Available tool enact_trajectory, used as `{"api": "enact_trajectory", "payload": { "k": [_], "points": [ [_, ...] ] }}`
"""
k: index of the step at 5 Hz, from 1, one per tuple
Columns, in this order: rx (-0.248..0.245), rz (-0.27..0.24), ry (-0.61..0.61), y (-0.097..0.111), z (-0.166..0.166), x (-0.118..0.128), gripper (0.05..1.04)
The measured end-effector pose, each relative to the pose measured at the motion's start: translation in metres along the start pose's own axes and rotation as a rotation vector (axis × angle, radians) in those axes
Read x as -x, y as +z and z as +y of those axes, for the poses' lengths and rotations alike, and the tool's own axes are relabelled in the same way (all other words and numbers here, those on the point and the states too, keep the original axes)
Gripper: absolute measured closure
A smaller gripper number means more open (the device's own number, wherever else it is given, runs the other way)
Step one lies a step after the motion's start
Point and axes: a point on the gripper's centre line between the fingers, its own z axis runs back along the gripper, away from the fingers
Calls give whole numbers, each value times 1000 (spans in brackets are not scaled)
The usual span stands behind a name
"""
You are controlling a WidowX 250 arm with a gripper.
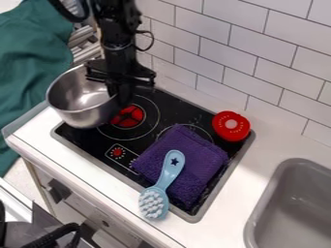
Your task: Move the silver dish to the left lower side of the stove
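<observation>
Dish (77, 104) over stove's (87, 141) left edge, right rim apparently clamped in gripper (115, 91). Task looks mostly done. Left, likely: small shift to lower left corner, lower if raised, 1 release.

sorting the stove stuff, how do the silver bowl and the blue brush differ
The silver bowl is wide, round and hollow, while the blue brush is long and narrow. The silver bowl is shiny and smooth; the blue brush has a light blue handle and white bristles facing up. The silver bowl looks larger than the blue brush. Both are partly over the stove.
</observation>
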Motion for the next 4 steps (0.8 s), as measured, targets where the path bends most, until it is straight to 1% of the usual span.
{"api": "enact_trajectory", "payload": {
  "k": [1, 2, 3, 4],
  "points": [
    [17, 36, 29, -16, 11, 5, 1029],
    [41, 53, 31, -26, 10, 6, 1029],
    [45, 56, 30, -30, 9, 4, 1009],
    [41, 42, 4, -30, 7, 3, 864]
  ]
}}
